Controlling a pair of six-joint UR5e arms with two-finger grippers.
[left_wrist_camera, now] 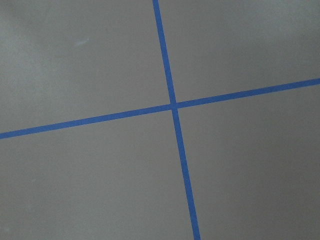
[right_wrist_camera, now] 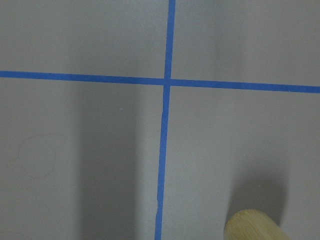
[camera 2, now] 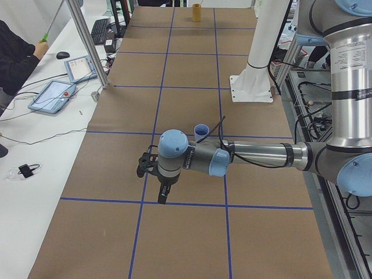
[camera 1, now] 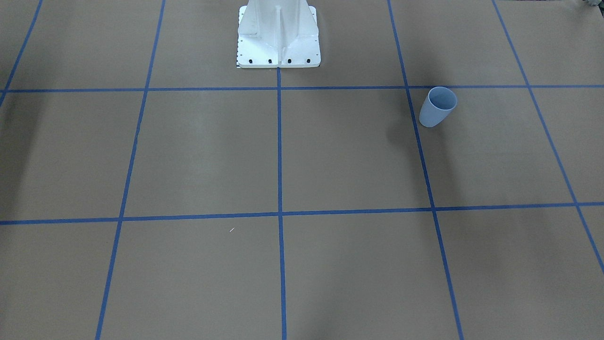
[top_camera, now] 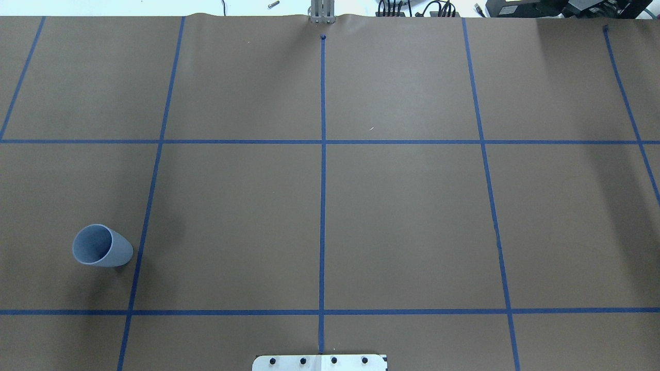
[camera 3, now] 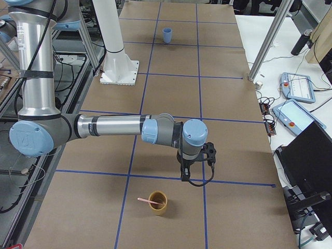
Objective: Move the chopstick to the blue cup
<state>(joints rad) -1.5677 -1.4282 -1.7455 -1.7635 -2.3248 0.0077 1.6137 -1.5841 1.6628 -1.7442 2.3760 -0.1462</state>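
Brown tabletop (top_camera: 402,221), blue cup (top_camera: 102,246) and wooden cup (camera 3: 158,203) well apart

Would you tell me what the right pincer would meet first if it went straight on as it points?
Pointing down, the right pincer would likely meet bare table paper by a tape crossing, missing the wooden cup.

Silver tubes, grey joints and pale blue round caps make up the left arm (camera 2: 256,154) and the right arm (camera 3: 109,126); thin black cables run along both, strapped by dark bands; the left claw (camera 2: 162,197) and the right claw (camera 3: 184,176) are black; the white pedestal (camera 1: 278,33) ends in a bolted square plate.
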